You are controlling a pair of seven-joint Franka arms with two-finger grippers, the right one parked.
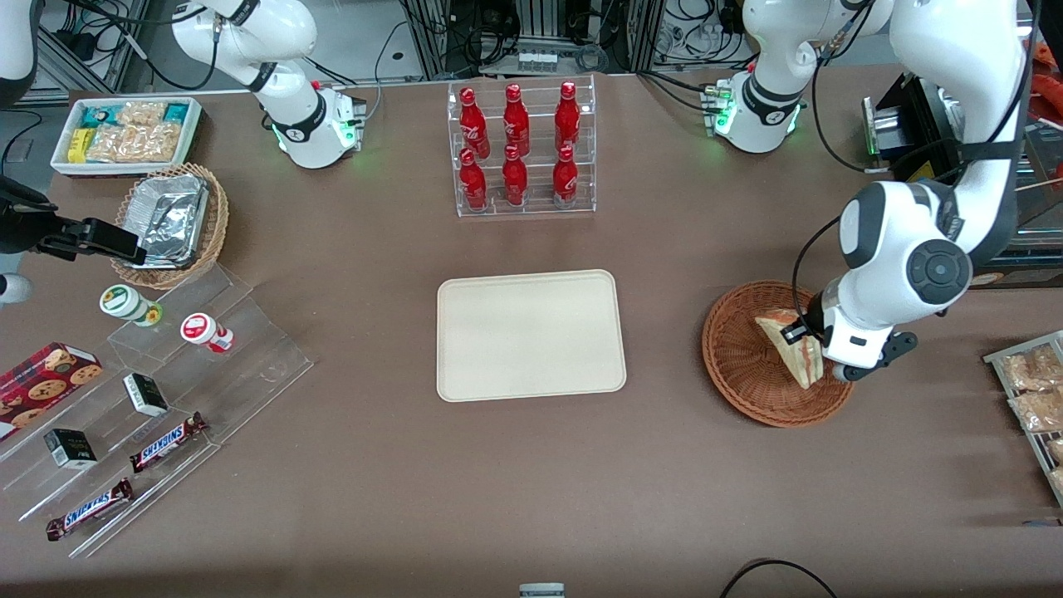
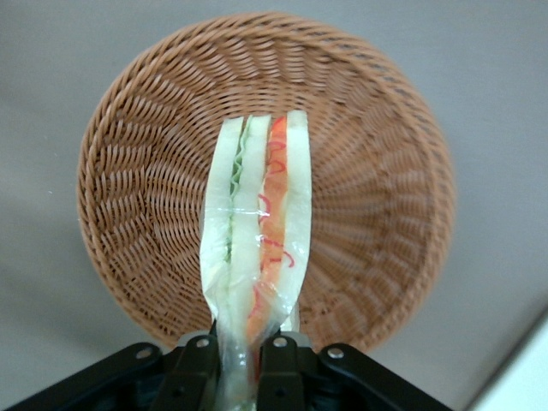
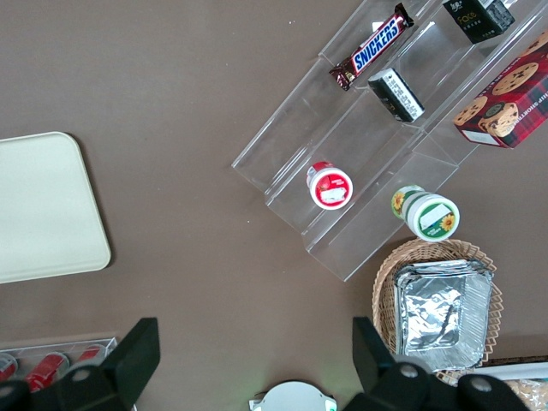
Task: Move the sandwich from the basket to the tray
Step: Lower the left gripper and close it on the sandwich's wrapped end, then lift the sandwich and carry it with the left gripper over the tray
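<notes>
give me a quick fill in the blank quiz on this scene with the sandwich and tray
1. The gripper is shut on the ____.
2. The sandwich hangs above the brown woven ____.
3. The cream tray has ____ on it.
4. The rack nearer the arm bases than the tray holds six red ____.

Missing words: sandwich; basket; nothing; bottles

Clear acrylic tiered rack (image 1: 525, 208) holding six red bottles (image 1: 516, 124). Toward the parked arm's end from it: white bin of snack packets (image 1: 62, 162) and tan wicker basket (image 1: 217, 223) of silver foil trays (image 1: 170, 218). Nearer the front camera there: clear stepped acrylic stand (image 1: 249, 349) with Snickers bars (image 1: 169, 442), small black boxes (image 1: 145, 394) and two round tubs (image 1: 202, 330). A red cookie box (image 1: 46, 378) lies on the stand.
</notes>
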